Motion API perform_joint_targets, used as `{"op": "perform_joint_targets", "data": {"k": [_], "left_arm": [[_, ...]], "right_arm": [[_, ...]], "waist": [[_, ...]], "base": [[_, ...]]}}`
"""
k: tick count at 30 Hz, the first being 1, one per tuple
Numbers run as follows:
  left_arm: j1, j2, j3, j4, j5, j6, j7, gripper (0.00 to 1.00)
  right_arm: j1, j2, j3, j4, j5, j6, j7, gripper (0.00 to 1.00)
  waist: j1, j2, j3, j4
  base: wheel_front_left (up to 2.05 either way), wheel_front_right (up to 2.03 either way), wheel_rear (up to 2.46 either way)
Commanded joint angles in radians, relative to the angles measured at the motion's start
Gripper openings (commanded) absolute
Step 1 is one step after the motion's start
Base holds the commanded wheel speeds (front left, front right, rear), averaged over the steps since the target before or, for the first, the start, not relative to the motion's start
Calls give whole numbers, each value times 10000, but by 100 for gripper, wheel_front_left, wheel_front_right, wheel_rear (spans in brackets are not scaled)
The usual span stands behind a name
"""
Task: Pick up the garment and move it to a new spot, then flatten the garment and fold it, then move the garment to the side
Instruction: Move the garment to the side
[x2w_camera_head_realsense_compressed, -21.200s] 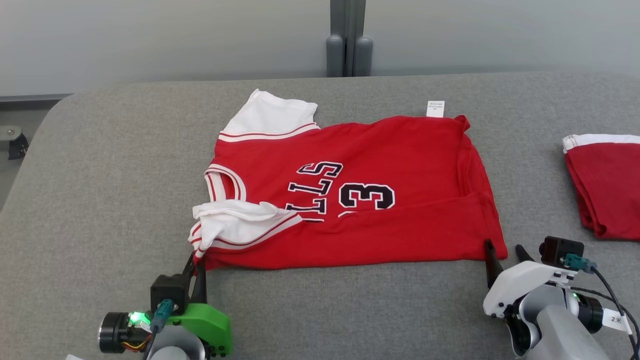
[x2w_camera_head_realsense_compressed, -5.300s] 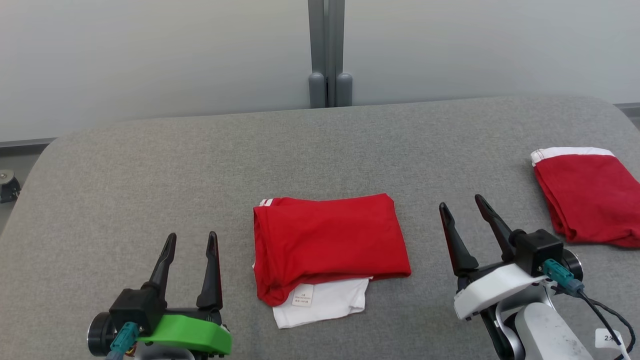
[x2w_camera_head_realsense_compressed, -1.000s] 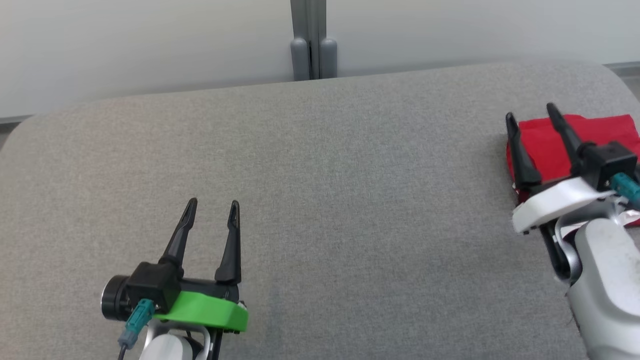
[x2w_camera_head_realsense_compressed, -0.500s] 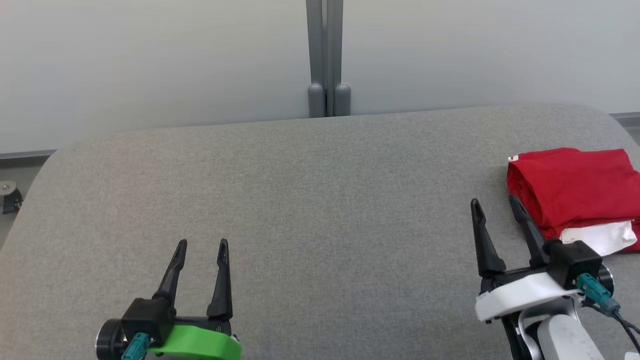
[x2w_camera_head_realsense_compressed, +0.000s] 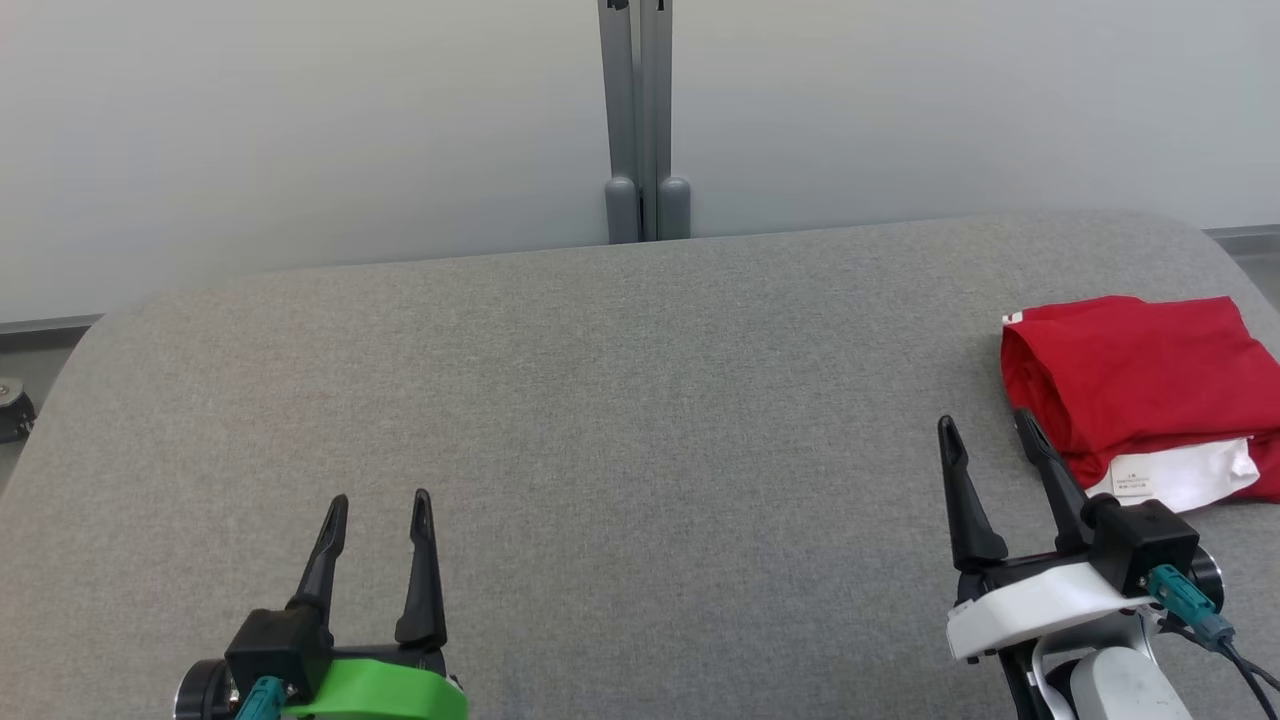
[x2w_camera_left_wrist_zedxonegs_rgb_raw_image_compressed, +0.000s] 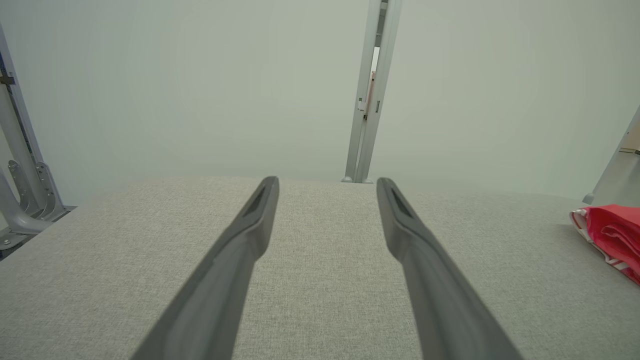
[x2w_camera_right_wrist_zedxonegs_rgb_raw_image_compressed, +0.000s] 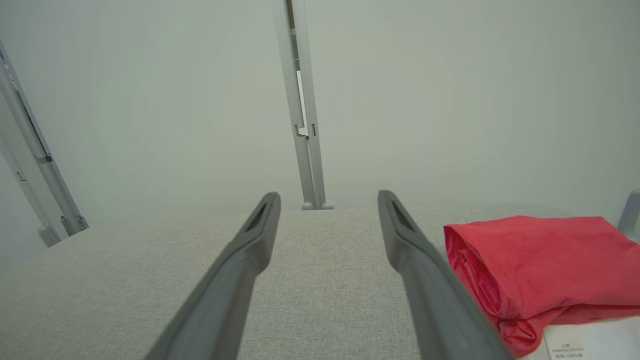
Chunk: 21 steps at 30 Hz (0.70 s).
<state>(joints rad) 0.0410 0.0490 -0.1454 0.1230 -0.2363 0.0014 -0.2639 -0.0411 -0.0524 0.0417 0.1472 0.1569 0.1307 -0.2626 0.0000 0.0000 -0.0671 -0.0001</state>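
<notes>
The folded red garment (x2w_camera_head_realsense_compressed: 1140, 375) lies at the right side of the grey table (x2w_camera_head_realsense_compressed: 620, 400), a white layer with a small label showing under its near edge. In the right wrist view the garment (x2w_camera_right_wrist_zedxonegs_rgb_raw_image_compressed: 535, 260) sits just right of the fingers. My right gripper (x2w_camera_head_realsense_compressed: 985, 425) stands open just left of the garment's near corner, holding nothing. At the lower left my left gripper (x2w_camera_head_realsense_compressed: 378, 500) is open too, its fingers over bare table. The left wrist view catches the garment's (x2w_camera_left_wrist_zedxonegs_rgb_raw_image_compressed: 612, 232) edge at far right.
A grey post (x2w_camera_head_realsense_compressed: 640, 120) rises behind the table's far edge against a pale wall. The table's rounded corners show at the left and at the right. Metal frame legs (x2w_camera_left_wrist_zedxonegs_rgb_raw_image_compressed: 20, 190) stand off the table's left side.
The folded garment went from the table's middle to its right side and was let go. In the last second my right gripper stayed still; the camera shifted.
</notes>
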Motion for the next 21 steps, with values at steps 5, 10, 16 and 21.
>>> {"op": "perform_joint_targets", "data": {"k": [5,10,16,21], "left_arm": [[45,39,32,103,-71,-19,2,100],[17,37,66,39,-197,-105,3,100],[9,39,119,-177,-231,-163,3,100],[88,37,87,-135,-551,-362,2,100]], "right_arm": [[48,9,-49,14,-87,-2,-25,100],[29,12,-57,44,-78,-2,-25,100],[-72,14,77,-19,-45,-2,-25,100],[-93,12,149,-16,19,-2,-25,100]], "waist": [[0,0,26,11],[0,0,54,14],[0,0,111,12],[0,0,148,-15]], "base": [[0,0,0],[0,0,0],[0,0,0],[0,0,0]]}}
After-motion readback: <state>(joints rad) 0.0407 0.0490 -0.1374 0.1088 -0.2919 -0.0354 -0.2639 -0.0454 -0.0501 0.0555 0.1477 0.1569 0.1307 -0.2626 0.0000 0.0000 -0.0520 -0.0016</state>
